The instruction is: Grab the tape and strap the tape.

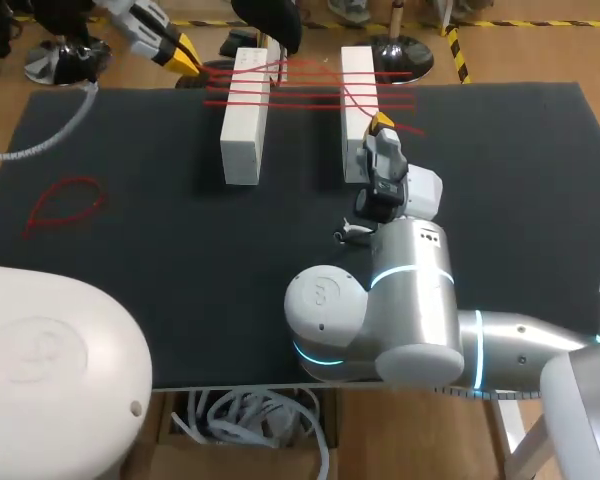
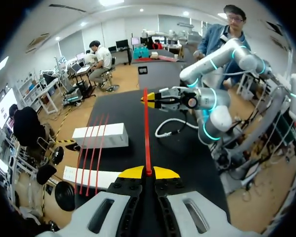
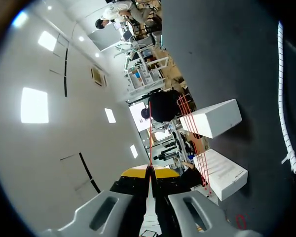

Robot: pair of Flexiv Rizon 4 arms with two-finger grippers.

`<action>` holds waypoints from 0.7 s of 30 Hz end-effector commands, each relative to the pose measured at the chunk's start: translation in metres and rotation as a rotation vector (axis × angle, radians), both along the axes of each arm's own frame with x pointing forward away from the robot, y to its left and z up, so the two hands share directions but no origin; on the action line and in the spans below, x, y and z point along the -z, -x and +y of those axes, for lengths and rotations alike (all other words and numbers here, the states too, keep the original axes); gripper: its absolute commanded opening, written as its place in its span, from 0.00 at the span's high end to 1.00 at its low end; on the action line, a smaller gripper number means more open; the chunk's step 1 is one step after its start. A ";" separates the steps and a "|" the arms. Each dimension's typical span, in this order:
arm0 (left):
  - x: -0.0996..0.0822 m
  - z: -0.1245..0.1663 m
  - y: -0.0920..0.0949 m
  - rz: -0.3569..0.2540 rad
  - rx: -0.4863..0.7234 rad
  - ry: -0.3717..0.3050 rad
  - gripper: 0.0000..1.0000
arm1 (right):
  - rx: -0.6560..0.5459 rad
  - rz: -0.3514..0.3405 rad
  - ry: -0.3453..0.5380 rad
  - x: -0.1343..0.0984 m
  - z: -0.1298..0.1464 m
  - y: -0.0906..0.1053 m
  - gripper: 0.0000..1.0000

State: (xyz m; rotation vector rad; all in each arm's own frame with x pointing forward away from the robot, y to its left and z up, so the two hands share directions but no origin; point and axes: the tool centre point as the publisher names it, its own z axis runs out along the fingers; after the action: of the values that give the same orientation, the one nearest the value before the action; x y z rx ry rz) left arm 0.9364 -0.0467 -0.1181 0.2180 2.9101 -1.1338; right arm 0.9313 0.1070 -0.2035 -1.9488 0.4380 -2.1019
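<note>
Two white blocks (image 1: 245, 120) (image 1: 357, 110) stand side by side at the back of the black mat (image 1: 160, 270). Several strands of red tape (image 1: 300, 88) are stretched across them. My left gripper (image 1: 187, 55) hovers past the back left of the blocks, shut on the tape's end (image 2: 148, 148). In the left wrist view that strand runs straight ahead to my right gripper (image 2: 149, 98). My right gripper (image 1: 380, 124) sits over the right block, shut on the same tape (image 3: 150, 143). Both blocks (image 3: 217, 118) (image 3: 225, 173) lie beside it in the right wrist view.
A loose loop of red tape (image 1: 65, 200) lies on the mat's left part. A white corrugated cable (image 1: 55, 135) from my left arm hangs over the back left corner. My right arm's body (image 1: 400, 300) covers the mat's near middle.
</note>
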 end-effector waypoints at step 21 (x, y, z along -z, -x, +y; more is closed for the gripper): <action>-0.014 -0.008 0.031 -0.050 0.010 -0.271 1.00 | 0.001 0.007 0.002 -0.002 0.000 0.000 1.00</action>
State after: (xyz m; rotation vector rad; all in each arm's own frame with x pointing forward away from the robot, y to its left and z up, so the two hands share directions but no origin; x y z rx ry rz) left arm 0.9085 -0.0543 -0.1041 0.2561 3.0120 -0.7229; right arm 0.9313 0.1070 -0.2035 -1.9489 0.4379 -2.1019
